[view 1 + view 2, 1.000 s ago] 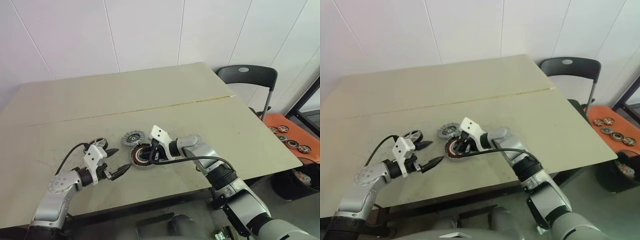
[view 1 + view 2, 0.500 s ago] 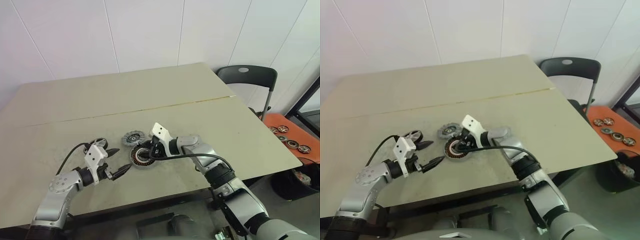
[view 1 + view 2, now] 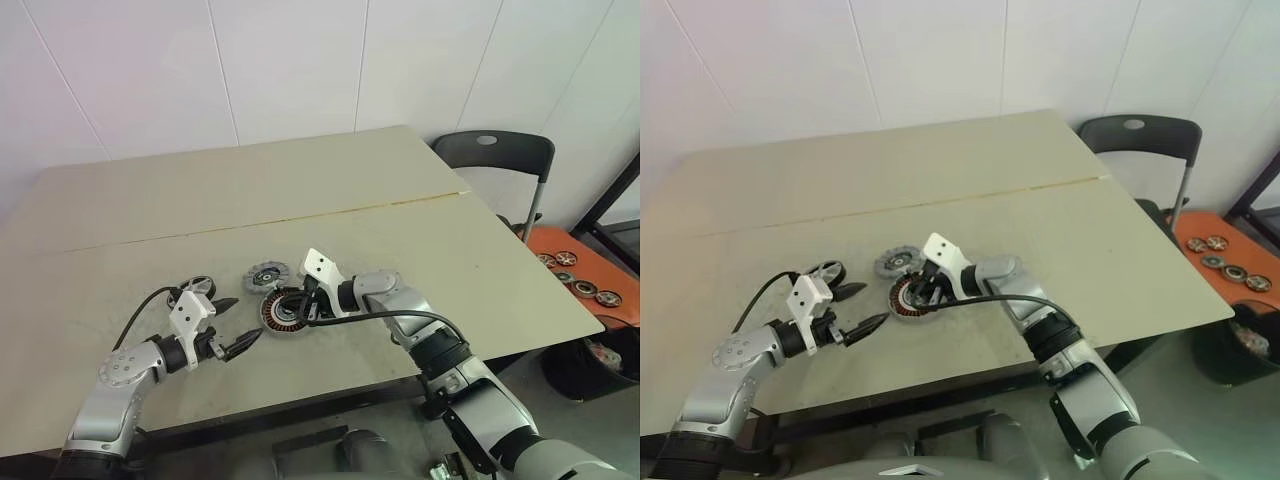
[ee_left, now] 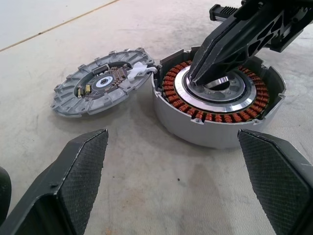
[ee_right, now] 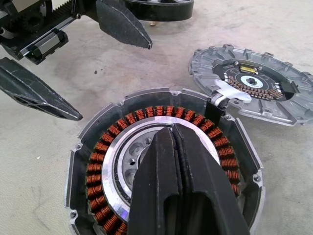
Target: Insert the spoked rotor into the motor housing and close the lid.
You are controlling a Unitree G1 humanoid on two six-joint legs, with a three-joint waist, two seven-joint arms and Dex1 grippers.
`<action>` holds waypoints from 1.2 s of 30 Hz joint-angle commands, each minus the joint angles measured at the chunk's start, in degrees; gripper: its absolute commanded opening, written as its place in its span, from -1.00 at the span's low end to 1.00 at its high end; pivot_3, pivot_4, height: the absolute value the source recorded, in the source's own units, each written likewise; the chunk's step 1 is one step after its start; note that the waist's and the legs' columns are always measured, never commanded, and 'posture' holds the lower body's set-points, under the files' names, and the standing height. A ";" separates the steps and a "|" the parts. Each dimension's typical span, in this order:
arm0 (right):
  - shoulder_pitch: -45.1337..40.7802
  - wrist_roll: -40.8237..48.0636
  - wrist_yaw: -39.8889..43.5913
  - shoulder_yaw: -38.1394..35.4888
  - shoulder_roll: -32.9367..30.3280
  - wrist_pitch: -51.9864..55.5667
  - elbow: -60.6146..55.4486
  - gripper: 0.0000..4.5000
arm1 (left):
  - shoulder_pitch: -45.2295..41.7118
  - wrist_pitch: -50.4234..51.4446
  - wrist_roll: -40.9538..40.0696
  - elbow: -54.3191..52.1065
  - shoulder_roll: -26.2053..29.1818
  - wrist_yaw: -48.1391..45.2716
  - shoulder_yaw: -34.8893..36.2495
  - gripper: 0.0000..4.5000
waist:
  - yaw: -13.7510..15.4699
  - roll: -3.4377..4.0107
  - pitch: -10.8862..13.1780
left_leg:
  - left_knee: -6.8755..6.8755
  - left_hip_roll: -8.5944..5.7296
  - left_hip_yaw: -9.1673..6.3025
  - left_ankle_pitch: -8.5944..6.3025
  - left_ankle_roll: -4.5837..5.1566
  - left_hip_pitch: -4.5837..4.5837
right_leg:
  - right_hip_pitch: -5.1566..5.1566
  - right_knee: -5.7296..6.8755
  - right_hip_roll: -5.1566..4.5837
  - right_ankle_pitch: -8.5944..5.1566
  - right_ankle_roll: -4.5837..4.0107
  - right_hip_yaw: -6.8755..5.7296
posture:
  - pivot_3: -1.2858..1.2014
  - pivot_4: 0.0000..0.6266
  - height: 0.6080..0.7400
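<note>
Grippers first, nearest the robot. Left gripper (image 3: 232, 327) hovers low over the table (image 3: 420, 240), fingers spread wide, tips aimed at the motor housing (image 4: 217, 115) and stopping short of it, nothing between them. Right gripper (image 5: 172, 147) sits over the centre of the motor housing with its two black fingers pressed flat together, nothing pinched; the tips are at or just above the silvery hub inside the copper windings (image 5: 129, 119), and contact cannot be settled.

Motor housing: round grey can, open side up, resting flat on the table, ring of copper windings exposed around a bright metal hub. Not covered.

Lid (image 4: 102, 81): round silvery-grey disc lying flat on the table just beside the motor housing, on its far side from the robot. Inner face up, dark centre with small components showing. A white connector (image 5: 230, 93) bridges the gap between lid edge and housing rim.

Black ring (image 3: 198, 288): beyond the left gripper, well apart from the motor housing, on the table.

Further off from the motor housing, past the table's right edge: a dark chair (image 3: 495, 152), then an orange surface (image 3: 590, 270) carrying several small round parts.
</note>
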 commanded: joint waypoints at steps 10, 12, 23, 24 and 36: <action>2.24 4.54 5.89 0.78 0.04 6.93 -4.09 -0.99 | -0.30 -1.60 0.85 0.23 -0.21 -0.29 -0.12 1.00 | -0.03 -0.01 -0.02 | -0.02 0.01 0.00 0.00 0.00 0.03 | 0.01 0.02 0.00 0.00 0.00 0.00 | 0.03 -1.00 1.00; 2.50 4.74 6.20 0.87 -0.22 7.51 -4.41 -0.99 | -0.20 -1.67 0.89 0.25 -0.16 -0.29 -0.13 1.00 | 0.00 -0.01 -0.01 | 0.00 0.01 -0.02 0.00 0.00 0.05 | 0.02 0.03 0.00 0.00 0.00 -0.01 | 0.03 -1.00 1.00; 2.30 5.84 2.47 -2.14 1.80 3.79 -2.99 -0.99 | -0.40 -1.82 1.34 0.84 -0.35 -0.44 -0.23 1.00 | 0.09 -0.01 -0.01 | 0.03 -0.01 -0.01 0.03 -0.05 0.32 | 0.31 0.05 0.03 -0.03 -0.02 -0.01 | 0.03 -1.00 1.00; 2.27 6.66 2.44 -2.84 2.13 4.00 -3.26 -0.99 | -0.47 -1.91 1.41 1.05 -0.38 -0.49 -0.24 1.00 | 0.06 -0.01 -0.01 | 0.03 -0.02 0.00 0.03 -0.06 0.33 | 0.33 0.05 0.03 -0.03 -0.03 -0.01 | 0.03 -1.00 1.00; 0.80 3.05 0.39 -2.50 1.04 0.58 0.27 -0.99 | -1.00 -4.04 2.22 3.88 -0.90 -0.98 -0.57 1.00 | -0.03 0.00 -0.01 | -0.05 0.00 0.02 0.04 -0.06 0.28 | 0.22 0.05 0.03 -0.01 0.00 0.01 | 0.03 -1.00 1.00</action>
